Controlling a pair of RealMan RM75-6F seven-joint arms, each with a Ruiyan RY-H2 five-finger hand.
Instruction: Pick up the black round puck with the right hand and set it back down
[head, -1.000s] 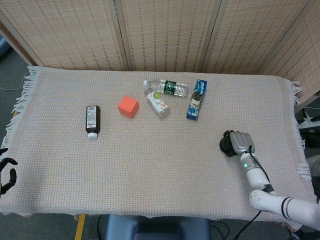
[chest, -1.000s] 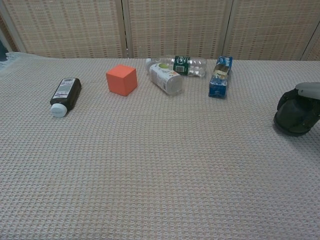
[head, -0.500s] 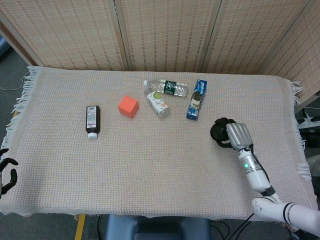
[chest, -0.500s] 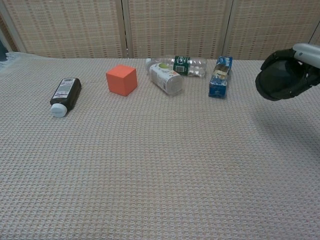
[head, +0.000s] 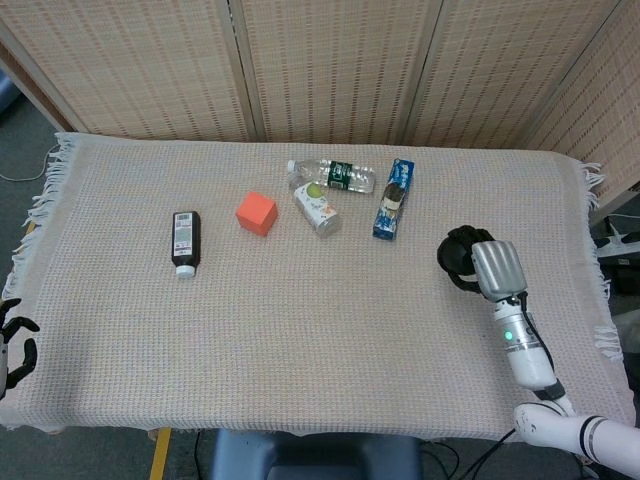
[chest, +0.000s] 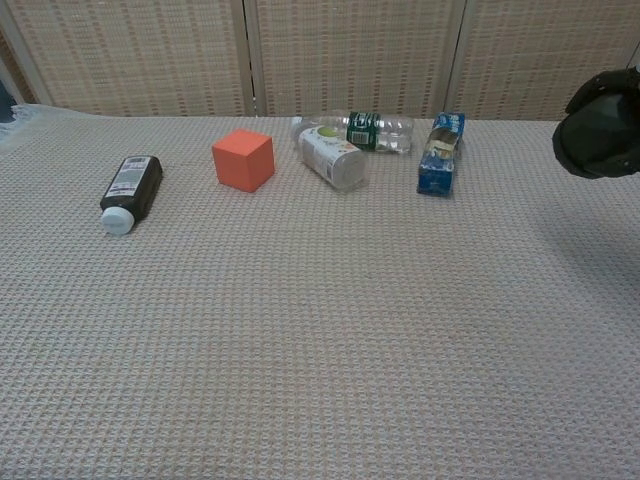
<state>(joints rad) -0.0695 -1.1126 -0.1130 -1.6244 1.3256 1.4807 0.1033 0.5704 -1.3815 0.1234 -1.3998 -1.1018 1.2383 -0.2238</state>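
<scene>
Step in hand: the lift. The right hand (head: 497, 268), at the right of the head view, holds the black puck (head: 459, 258) in curled fingers, and in the chest view the puck (chest: 601, 135) hangs at the upper right edge of the frame, clear of the cloth.

Puck's place: in the right hand's grasp, raised above the right side of the table, apart from the other items.

Left hand (head: 12, 345): only dark fingertips show at the lower left edge of the head view; it is half open and empty.

Next move, as judged: with the pick-up done, what remains is the set-down. That calls for lowering the puck flat onto the bare cloth beneath it and loosening the fingers only once it rests there, so it does not roll off on its edge.

Surface: a beige waffle-weave cloth (head: 330, 320) with fringed ends covers the table. In the upper middle of the frame lie a dark bottle (head: 185, 241) with a white cap, an orange cube (head: 256, 213), a clear water bottle (head: 333, 174), a small white bottle (head: 317, 208) just beside it and a blue carton (head: 394, 198).

Room: woven folding screens (head: 330, 65) stand along the table's far side.
</scene>
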